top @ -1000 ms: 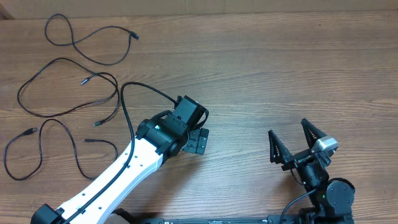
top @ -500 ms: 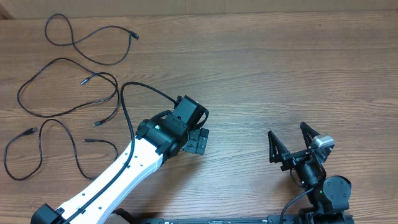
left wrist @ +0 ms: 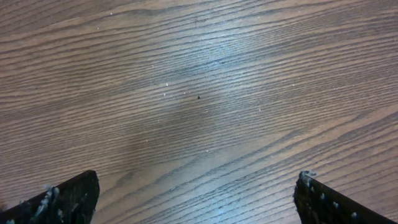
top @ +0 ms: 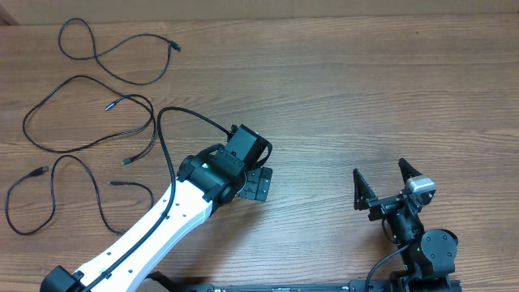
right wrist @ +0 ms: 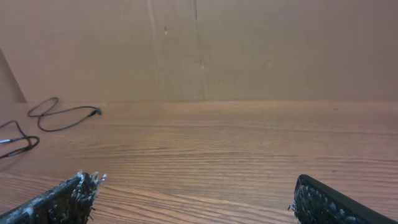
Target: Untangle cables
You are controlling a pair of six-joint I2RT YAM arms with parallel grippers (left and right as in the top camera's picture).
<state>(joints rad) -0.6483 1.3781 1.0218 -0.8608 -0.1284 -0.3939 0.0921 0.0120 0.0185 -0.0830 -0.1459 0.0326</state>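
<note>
Three thin black cables lie apart on the left of the wooden table: one at the back (top: 173, 47), one in the middle (top: 108, 105), and one at the front left (top: 114, 183). None is held. My left gripper (top: 258, 183) hangs over bare wood right of the cables. The left wrist view shows it open (left wrist: 194, 182) with only table between its fingers. My right gripper (top: 379, 172) is open and empty at the front right, far from the cables. In the right wrist view (right wrist: 194, 182) two cables show far off at the left, one a loop (right wrist: 62, 112), the other at the frame edge (right wrist: 15, 142).
A brown cardboard wall (right wrist: 249, 43) stands along the table's back edge. The left arm's own thick black wire (top: 166, 154) arcs beside its white link. The right arm's base (top: 430, 251) sits at the front edge.
The right gripper has shifted slightly downward. The left arm and the cables have not moved.
</note>
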